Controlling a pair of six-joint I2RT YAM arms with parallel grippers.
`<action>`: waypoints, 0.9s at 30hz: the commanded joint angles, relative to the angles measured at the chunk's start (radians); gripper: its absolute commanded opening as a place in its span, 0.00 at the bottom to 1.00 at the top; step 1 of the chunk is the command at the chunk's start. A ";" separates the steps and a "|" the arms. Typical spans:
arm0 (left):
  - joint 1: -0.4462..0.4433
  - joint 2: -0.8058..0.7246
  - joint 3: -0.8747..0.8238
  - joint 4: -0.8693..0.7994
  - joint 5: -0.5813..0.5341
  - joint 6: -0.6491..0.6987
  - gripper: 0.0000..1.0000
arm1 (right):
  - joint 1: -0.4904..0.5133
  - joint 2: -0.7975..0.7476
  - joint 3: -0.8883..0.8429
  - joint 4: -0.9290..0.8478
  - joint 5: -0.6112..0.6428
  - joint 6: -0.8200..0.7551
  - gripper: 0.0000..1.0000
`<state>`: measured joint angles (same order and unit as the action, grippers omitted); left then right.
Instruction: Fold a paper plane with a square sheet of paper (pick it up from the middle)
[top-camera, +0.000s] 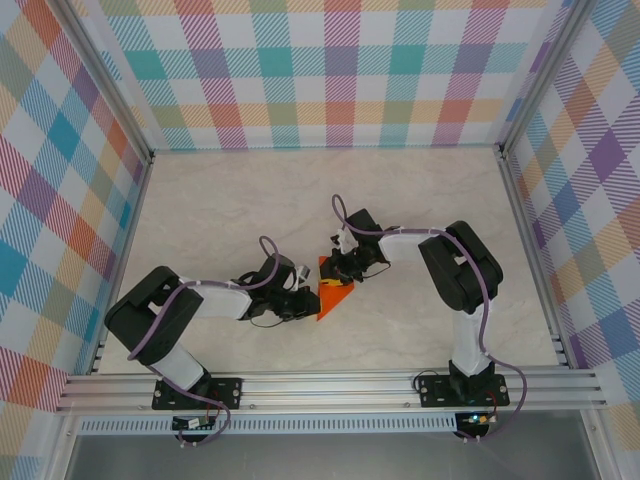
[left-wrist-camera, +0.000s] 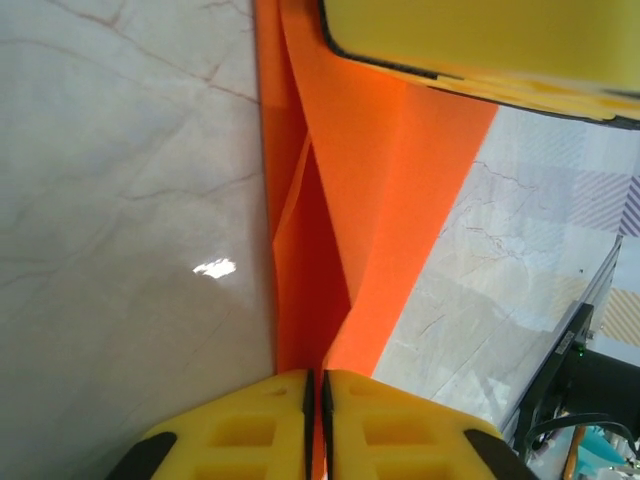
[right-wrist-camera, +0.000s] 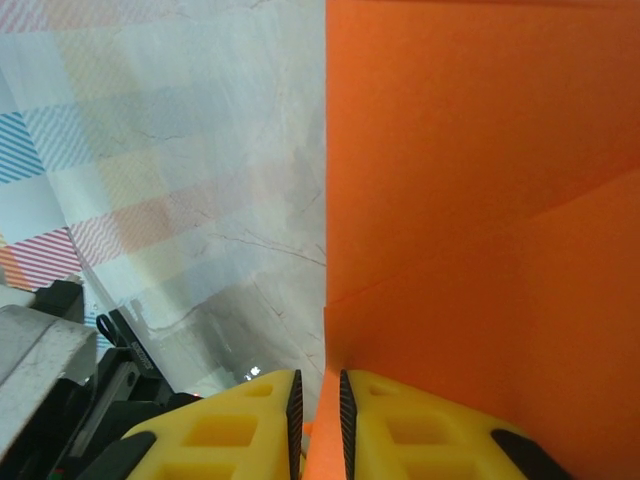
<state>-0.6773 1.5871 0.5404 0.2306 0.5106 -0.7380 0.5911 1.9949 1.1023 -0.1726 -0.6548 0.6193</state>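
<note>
Aluminium rail (top-camera: 330, 385) along the near edge, with both arm bases bolted to it. The left arm (top-camera: 170, 320) reaches in from the left and the right arm (top-camera: 460, 265) from the right. Their wrists meet near the middle of the table (top-camera: 230, 200), which is pale and marble-patterned.

Left gripper (top-camera: 303, 302): in the left wrist view its yellow fingers (left-wrist-camera: 240, 430) stand together with only a thin slit between them. The paper (left-wrist-camera: 380, 200) runs down into that slit, so the gripper is clamped on the paper's edge.

Right gripper (top-camera: 347, 268): in the right wrist view its yellow fingers (right-wrist-camera: 430, 430) are nearly together, with an orange edge in the gap. It is closing on the paper.

Paper: bright orange, plain. From above it is a narrow triangular shape between the two grippers, touching both, with its point toward the near edge. The left wrist view shows overlapping layers with straight creases, one flap lying over another. The right wrist view shows one crease running diagonally at the right. Cannot tell whether it rests on the table or is lifted off it.

A yellow pad (left-wrist-camera: 480, 50) covers the paper's far end in the left wrist view.

Far side: walls (top-camera: 330, 70) in a pastel check pattern on three sides.
</note>
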 joint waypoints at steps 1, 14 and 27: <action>0.004 -0.068 0.001 -0.154 -0.063 0.021 0.20 | 0.010 0.058 -0.056 -0.075 0.107 -0.039 0.18; -0.014 -0.174 0.130 -0.257 -0.079 0.028 0.14 | 0.026 0.062 -0.064 -0.096 0.170 -0.055 0.14; -0.033 0.045 0.191 -0.140 -0.014 0.010 0.11 | 0.026 0.057 -0.081 -0.088 0.176 -0.048 0.14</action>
<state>-0.7002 1.6085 0.7113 0.0589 0.4671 -0.7185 0.6025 1.9831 1.0809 -0.1577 -0.6060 0.5858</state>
